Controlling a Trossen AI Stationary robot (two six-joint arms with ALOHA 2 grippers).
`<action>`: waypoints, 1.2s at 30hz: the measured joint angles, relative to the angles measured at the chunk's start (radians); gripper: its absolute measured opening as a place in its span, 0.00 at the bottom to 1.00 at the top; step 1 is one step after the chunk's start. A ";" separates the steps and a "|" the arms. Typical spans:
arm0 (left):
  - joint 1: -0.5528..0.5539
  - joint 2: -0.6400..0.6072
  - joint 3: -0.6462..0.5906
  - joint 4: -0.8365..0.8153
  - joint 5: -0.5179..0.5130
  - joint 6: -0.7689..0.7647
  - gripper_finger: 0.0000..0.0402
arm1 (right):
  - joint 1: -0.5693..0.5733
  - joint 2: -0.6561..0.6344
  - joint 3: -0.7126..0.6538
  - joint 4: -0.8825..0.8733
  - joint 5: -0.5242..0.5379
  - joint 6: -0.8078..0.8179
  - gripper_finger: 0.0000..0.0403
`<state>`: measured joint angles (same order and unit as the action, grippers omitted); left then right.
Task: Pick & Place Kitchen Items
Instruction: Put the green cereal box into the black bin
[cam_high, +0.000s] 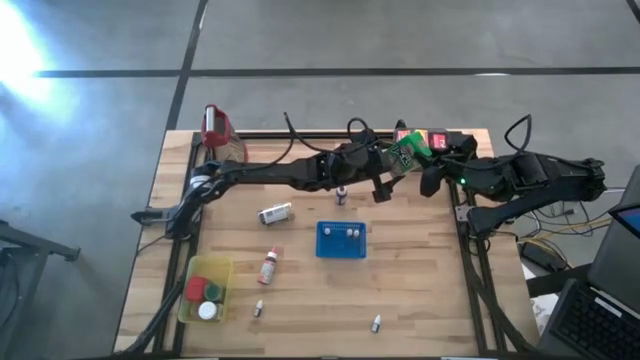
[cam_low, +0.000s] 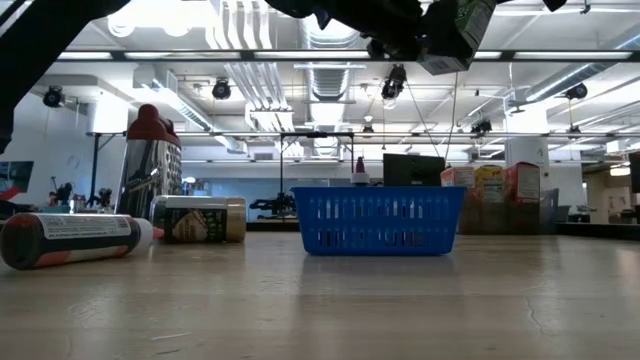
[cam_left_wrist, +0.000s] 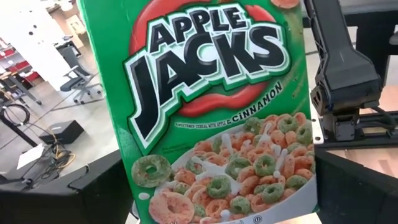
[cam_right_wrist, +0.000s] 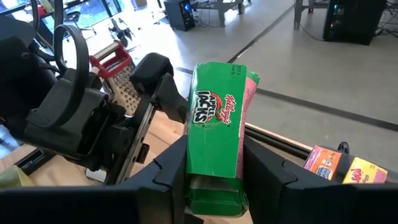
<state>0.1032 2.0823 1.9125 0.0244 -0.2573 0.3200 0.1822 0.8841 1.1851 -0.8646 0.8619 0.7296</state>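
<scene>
Cereal first: I see the green Apple Jacks box (cam_right_wrist: 214, 134) pinched between the fingers of my right gripper (cam_right_wrist: 214, 180), held up off the table near its far edge. From above, the box (cam_high: 405, 152) sits between the two arm ends, just in front of the red and yellow cartons (cam_high: 425, 139) lined along the back edge. My left gripper (cam_left_wrist: 217, 211) faces the box front, its fingers spread wide on either side of it; I cannot tell whether they touch the cardboard.

Down on the wood, the blue perforated tray (cam_high: 341, 241) sits near the middle with three tiny white-capped bottles (cam_high: 352, 233) inside. To its left lie a small tin (cam_high: 275, 213) on its side and a red-and-white bottle (cam_high: 268, 266). A yellow-green container (cam_high: 206, 289) near the front left corner holds red, green and white lids. Two more tiny bottles (cam_high: 258, 310) lie near the front edge. At the back left corner stands the metal grater with a red top (cam_high: 218, 130).
</scene>
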 joint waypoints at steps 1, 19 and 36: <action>0.000 -0.001 0.000 -0.003 0.004 0.001 1.00 | 0.000 0.000 0.000 0.000 0.000 0.000 0.30; -0.001 -0.025 0.000 -0.097 -0.247 0.107 1.00 | 0.000 0.001 0.000 -0.023 0.001 0.000 0.28; 0.002 -0.034 -0.002 -0.180 -0.305 0.063 1.00 | 0.000 -0.041 -0.001 -0.041 0.005 0.000 0.22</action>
<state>0.1051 2.0487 1.9106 -0.1560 -0.5618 0.3832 0.1825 0.8431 1.1843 -0.9058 0.8668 0.7292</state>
